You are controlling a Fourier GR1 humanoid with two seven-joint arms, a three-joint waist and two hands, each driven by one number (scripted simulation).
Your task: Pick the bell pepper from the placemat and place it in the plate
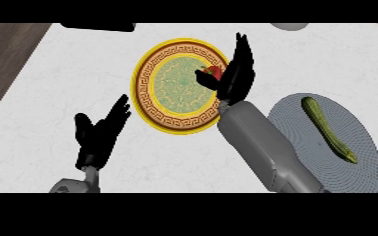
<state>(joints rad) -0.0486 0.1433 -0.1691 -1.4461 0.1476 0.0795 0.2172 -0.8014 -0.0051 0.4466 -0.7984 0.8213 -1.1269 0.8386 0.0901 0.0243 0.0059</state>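
A round plate (159,116) with a yellow rim, a brown patterned band and a green centre lies mid-counter. The red bell pepper (214,70) shows only partly, over the plate's right side, tucked between the thumb and palm of my right hand (235,77). That hand reaches over the plate's right rim with its fingers straight and pointing away from me and the thumb stretched out just below the pepper. Whether the pepper rests on the plate is hidden by the hand. My left hand (100,132) rests open at the lower left, fingers up, left of the plate.
A grey-blue oval placemat (299,111) lies at the right with a long green courgette (328,129) on it. A dark object (96,26) and a white object (289,26) sit at the far edge. A wood surface (18,45) borders the counter's left.
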